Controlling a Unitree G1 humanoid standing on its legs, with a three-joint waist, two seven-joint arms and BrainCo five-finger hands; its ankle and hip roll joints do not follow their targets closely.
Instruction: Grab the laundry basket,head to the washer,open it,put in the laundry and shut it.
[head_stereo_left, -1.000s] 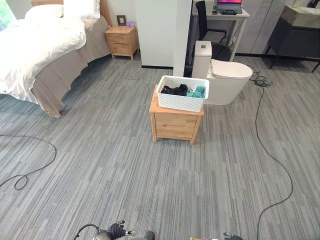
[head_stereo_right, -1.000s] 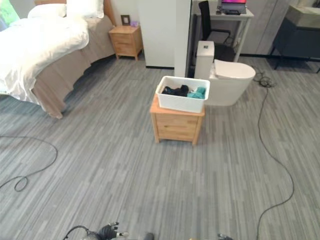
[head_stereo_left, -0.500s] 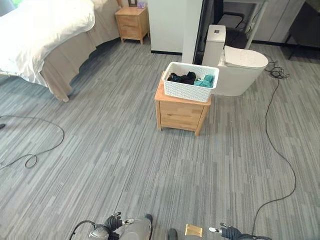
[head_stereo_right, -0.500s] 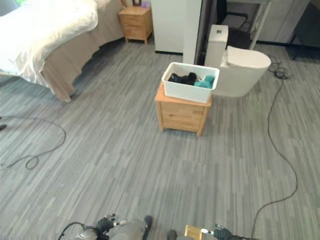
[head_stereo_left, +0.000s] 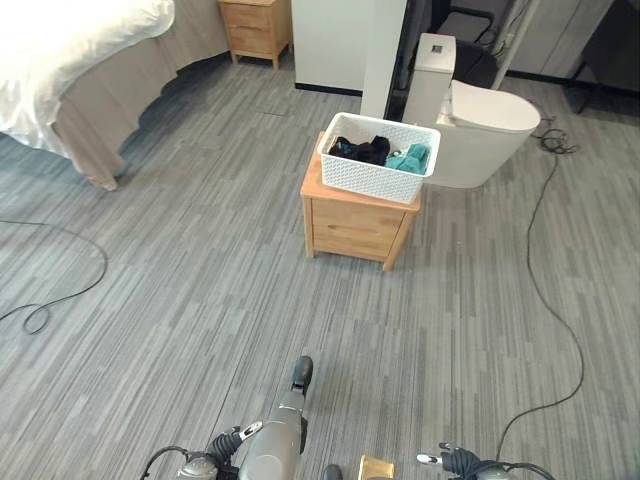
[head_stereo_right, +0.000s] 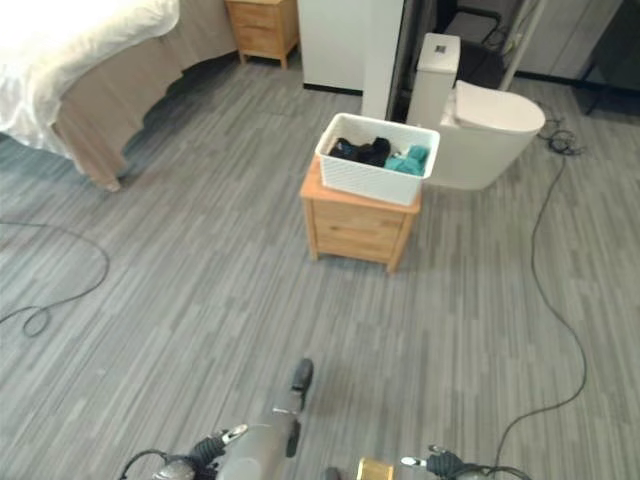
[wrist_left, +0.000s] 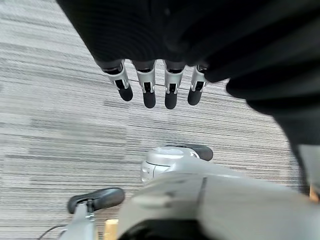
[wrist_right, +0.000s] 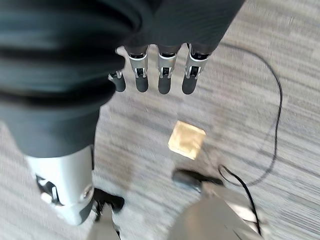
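A white laundry basket (head_stereo_left: 378, 158) holding dark and teal clothes (head_stereo_left: 385, 153) stands on a small wooden bedside cabinet (head_stereo_left: 355, 225) in the middle of the room, a few steps ahead of me. Both hands hang low at my sides, far from it. My left hand (head_stereo_left: 228, 444) shows at the picture's lower edge, and its fingers (wrist_left: 145, 90) point straight down at the grey floor, holding nothing. My right hand (head_stereo_left: 452, 461) is at the lower right, its fingers (wrist_right: 165, 75) also straight and empty.
A white toilet (head_stereo_left: 482, 135) stands right behind the cabinet, beside a white pillar (head_stereo_left: 350, 40). A bed (head_stereo_left: 70, 70) with white covers fills the far left, with a second wooden cabinet (head_stereo_left: 255, 22) by it. A small tan square (wrist_right: 186, 140) lies on the floor near me.
The whole picture has shifted: the camera has come nearer to the cabinet and looks lower. The basket still stands on the cabinet, and both hands still hang empty.
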